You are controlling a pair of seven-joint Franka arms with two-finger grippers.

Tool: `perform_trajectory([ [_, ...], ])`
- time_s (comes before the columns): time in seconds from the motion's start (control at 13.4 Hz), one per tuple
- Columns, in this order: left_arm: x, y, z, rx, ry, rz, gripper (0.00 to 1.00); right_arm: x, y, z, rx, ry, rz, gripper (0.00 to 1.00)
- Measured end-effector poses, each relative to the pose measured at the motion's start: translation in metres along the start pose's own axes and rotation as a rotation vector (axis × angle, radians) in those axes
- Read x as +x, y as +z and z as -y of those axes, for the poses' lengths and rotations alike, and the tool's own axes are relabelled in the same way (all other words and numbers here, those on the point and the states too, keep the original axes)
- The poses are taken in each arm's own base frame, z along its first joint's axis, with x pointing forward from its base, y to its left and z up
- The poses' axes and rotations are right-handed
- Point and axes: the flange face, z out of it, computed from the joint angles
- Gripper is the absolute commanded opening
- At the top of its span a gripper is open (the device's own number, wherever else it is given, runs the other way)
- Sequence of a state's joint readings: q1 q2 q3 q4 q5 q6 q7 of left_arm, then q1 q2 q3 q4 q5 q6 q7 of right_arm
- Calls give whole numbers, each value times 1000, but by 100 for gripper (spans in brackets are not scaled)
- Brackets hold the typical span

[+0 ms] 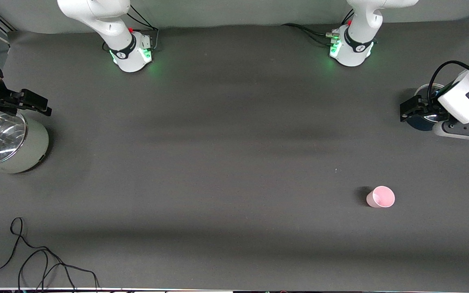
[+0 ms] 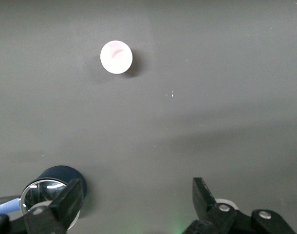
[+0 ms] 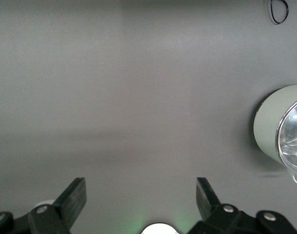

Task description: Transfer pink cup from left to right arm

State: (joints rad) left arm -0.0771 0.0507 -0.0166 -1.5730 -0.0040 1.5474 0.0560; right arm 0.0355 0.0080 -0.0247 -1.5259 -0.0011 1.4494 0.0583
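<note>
Fingers of left gripper and right gripper spread, empty, parked at desk ends; cup upright, untouched, awaiting left pickup.

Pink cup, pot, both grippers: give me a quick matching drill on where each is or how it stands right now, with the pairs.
Things:
1. pink cup
2. pale green pot with glass lid
3. left gripper
4. right gripper

States:
A. open, holding nothing, above a dark blue container
B. upright on the table, untouched, toward the left arm's end
C. open, holding nothing, up beside the pot
D. standing at the right arm's end of the table

Pairs: 1-B, 2-D, 3-A, 4-C
</note>
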Motion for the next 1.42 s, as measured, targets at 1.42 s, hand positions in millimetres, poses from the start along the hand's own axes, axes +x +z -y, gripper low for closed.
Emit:
perform_trajectory([
  [1.42,57,126,246,-477,734,-395,100,0,-1,-4,1,8,-1,100],
])
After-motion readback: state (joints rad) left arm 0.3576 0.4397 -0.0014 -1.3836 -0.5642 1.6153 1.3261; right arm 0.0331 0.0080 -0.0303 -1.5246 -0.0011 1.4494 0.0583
